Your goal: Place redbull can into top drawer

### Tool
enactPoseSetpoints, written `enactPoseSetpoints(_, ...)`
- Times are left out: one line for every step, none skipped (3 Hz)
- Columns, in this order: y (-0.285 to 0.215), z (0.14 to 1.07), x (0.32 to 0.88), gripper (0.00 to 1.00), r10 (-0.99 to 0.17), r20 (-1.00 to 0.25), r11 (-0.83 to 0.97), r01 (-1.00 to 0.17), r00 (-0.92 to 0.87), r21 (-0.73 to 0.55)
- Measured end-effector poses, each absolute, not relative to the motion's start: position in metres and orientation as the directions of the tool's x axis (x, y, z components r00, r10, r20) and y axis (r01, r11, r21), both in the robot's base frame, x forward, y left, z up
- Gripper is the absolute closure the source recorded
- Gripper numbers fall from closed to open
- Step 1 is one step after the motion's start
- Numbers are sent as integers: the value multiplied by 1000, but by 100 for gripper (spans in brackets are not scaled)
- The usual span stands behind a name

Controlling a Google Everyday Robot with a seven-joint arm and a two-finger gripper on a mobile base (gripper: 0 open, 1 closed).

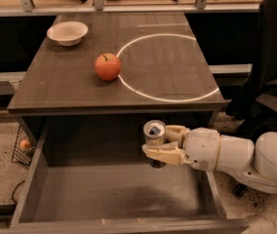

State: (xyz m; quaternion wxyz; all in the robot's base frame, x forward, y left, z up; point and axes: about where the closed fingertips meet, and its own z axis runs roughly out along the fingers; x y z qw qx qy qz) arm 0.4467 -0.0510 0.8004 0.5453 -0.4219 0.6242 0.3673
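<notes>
The redbull can stands upright in my gripper, its shiny silver top facing up. The gripper's cream fingers are shut on the can's sides. The white arm reaches in from the right. The can hangs inside the open top drawer, above the back right part of its flat dark bottom, just below the table's front edge.
A red apple and a white bowl sit on the dark table top, which bears a white painted circle. A black chair stands at the right. A wire basket is on the floor at left.
</notes>
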Motion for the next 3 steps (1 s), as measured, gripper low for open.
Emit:
enactPoseSetpoints(-51,800,447,100,-126,-991,374,-927,-49,-2)
enactPoseSetpoints(-39,793,452,100,-121,-991,354,-935,-49,3)
enactPoseSetpoints(-15,778,461,100,-82,-995,317,-948,-53,24)
